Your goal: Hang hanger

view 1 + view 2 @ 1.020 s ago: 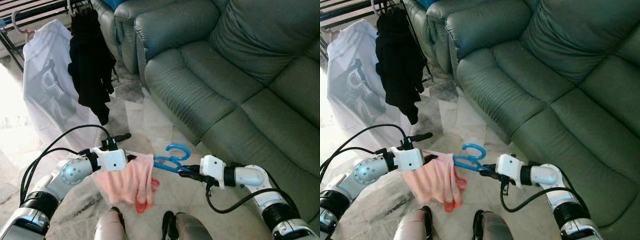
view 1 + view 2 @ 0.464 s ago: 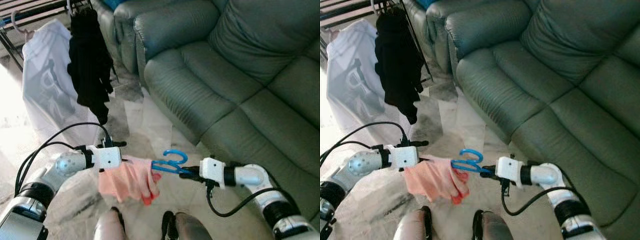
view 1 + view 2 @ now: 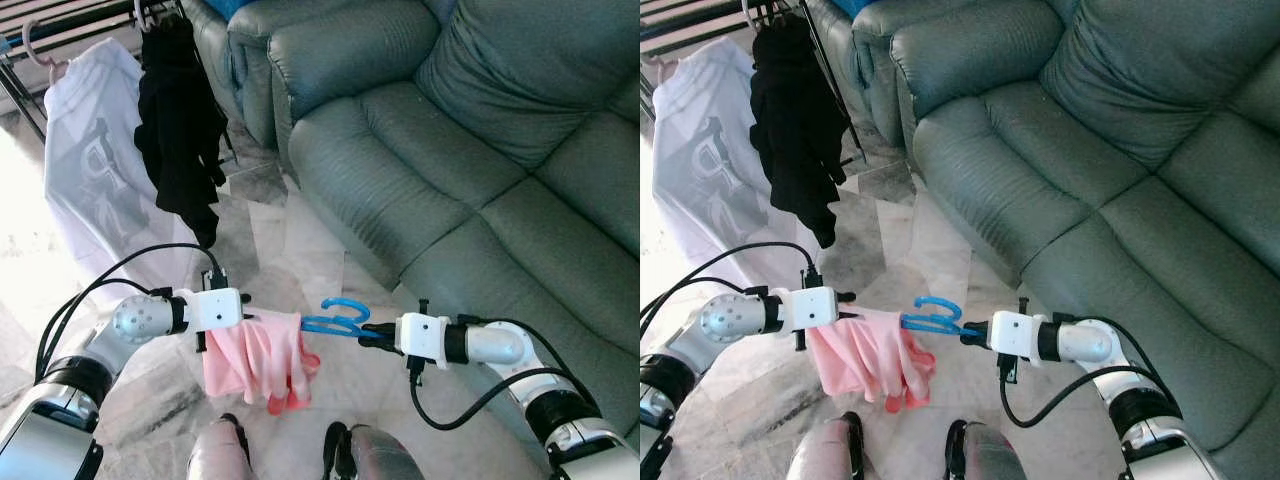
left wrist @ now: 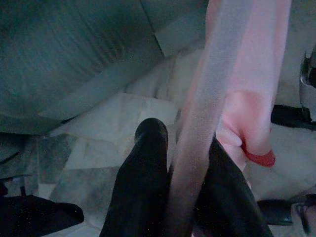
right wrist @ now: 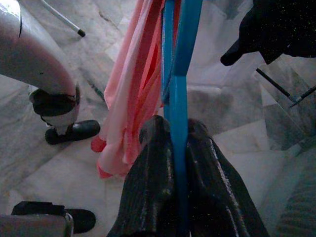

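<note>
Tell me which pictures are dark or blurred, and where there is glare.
Eye views: sharp; glare whitens the floor at the left. Left wrist view: dim, and the pink cloth in the left claw is out of focus. Right wrist view: dim, yet the hanger in the right claw is clear.

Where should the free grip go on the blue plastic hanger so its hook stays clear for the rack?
Judging by its pose, hold the blue plastic hanger on its bar below the hook, from the sofa side, as the right gripper does: the hook curls up and free there. The pink garment covers the other end, where the left gripper pinches cloth.
</note>
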Controlling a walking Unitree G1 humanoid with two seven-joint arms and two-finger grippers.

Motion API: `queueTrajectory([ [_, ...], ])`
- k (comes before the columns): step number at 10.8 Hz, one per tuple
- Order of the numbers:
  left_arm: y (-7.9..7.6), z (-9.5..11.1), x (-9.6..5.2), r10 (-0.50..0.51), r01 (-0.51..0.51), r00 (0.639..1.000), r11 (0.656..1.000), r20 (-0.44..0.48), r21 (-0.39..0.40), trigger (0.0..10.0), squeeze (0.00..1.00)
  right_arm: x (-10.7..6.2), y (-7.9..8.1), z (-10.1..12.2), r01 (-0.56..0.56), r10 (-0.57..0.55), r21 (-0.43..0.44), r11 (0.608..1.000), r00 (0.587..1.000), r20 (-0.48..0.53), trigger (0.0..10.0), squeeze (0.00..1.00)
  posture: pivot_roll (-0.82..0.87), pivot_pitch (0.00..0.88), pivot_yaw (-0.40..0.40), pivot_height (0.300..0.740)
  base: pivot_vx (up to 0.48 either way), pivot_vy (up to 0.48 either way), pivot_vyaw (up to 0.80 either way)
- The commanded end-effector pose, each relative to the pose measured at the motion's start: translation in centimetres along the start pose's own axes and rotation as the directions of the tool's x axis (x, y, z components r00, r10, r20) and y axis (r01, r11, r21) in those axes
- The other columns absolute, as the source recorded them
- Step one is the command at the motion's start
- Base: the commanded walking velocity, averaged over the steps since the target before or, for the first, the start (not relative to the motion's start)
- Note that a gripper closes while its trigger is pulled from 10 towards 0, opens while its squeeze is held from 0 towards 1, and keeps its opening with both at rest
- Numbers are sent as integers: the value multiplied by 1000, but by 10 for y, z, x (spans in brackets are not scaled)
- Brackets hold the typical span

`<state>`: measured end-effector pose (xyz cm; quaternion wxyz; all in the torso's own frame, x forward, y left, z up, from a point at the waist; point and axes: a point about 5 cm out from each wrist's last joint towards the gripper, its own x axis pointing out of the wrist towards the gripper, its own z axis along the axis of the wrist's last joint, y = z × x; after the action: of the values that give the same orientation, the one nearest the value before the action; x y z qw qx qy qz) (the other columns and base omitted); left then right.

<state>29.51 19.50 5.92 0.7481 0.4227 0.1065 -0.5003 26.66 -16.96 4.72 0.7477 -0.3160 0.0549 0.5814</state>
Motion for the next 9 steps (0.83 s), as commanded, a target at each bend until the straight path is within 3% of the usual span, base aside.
queueTrajectory([
  [1, -1, -5, -2, -12, 11, 1000, 999, -27, -36, 0, 0, -1, 0, 1, -8, 8, -31, 999, 1000, 2, 10000, 0, -29, 171, -79, 740, 0, 0, 0],
  [7, 4, 0, -1, -12, 12, 1000, 999, 4, -36, 0, 0, 0, -1, 0, -15, 14, -54, 998, 1000, -12, 10000, 0, -31, 173, -76, 740, 0, 0, 0],
  [8, 7, 2, 0, 13, -12, 1000, 999, 16, -37, 0, 0, -1, -1, -3, -35, 35, -11, 999, 999, -21, 10000, 1000, -31, 173, -76, 740, 0, 0, 0],
  [9, 11, 3, -1, 56, -55, 998, 997, 28, -49, 0, 0, -4, -1, -5, -61, 62, 24, 998, 998, -27, 10000, 1000, -31, 173, -76, 740, 0, 0, 0],
])
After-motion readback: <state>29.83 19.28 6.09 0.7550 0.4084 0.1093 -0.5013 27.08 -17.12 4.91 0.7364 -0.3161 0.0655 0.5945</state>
